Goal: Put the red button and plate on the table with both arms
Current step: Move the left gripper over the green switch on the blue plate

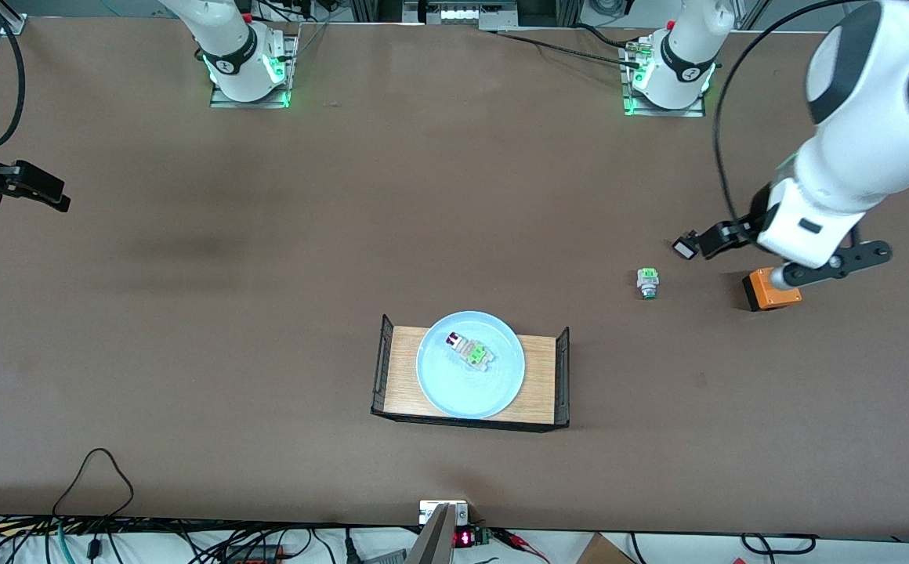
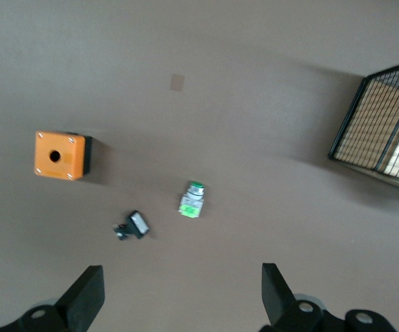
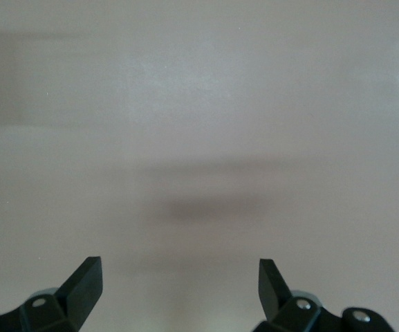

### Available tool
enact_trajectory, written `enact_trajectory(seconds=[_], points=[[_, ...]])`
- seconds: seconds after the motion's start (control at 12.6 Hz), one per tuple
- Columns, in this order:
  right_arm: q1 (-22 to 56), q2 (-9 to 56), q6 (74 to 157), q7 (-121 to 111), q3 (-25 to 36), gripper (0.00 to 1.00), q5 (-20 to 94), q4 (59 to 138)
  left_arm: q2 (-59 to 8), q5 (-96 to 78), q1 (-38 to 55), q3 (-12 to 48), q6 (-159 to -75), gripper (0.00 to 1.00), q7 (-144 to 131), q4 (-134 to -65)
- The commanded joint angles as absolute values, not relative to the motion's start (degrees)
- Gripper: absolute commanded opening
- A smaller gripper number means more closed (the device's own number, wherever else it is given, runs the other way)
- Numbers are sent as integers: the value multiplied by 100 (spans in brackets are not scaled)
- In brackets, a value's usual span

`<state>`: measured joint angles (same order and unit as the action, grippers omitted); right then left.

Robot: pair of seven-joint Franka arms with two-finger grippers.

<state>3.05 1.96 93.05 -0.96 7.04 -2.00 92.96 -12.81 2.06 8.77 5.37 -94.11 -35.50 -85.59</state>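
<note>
Only one item is down so far: the red button lies in the plate on the tray (mid-table), with the left gripper and right gripper both wide and empty.

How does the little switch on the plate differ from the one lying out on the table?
The red button has a red cap; the green-and-white switch has a green one. The red button lies in the plate on the tray; the other lies on the bare table, toward the left arm's end. Both have green-and-whitish bodies.
</note>
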Motion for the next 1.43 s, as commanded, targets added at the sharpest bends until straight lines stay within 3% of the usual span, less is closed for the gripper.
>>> enact_trajectory(seconds=[0.0,0.87,1.35], points=[[290,185,9299,-114,694,100,-97,9229,-1791,-95,1150,510,-9263,100,-4601,-7851],[290,185,9351,-114,694,100,-105,9229,-3628,-422,2214,457,-9948,100,-8171,-5750],[273,185,9378,-114,694,100,-105,9229,-4182,-360,2732,291,-10731,100,-8956,-5459]])
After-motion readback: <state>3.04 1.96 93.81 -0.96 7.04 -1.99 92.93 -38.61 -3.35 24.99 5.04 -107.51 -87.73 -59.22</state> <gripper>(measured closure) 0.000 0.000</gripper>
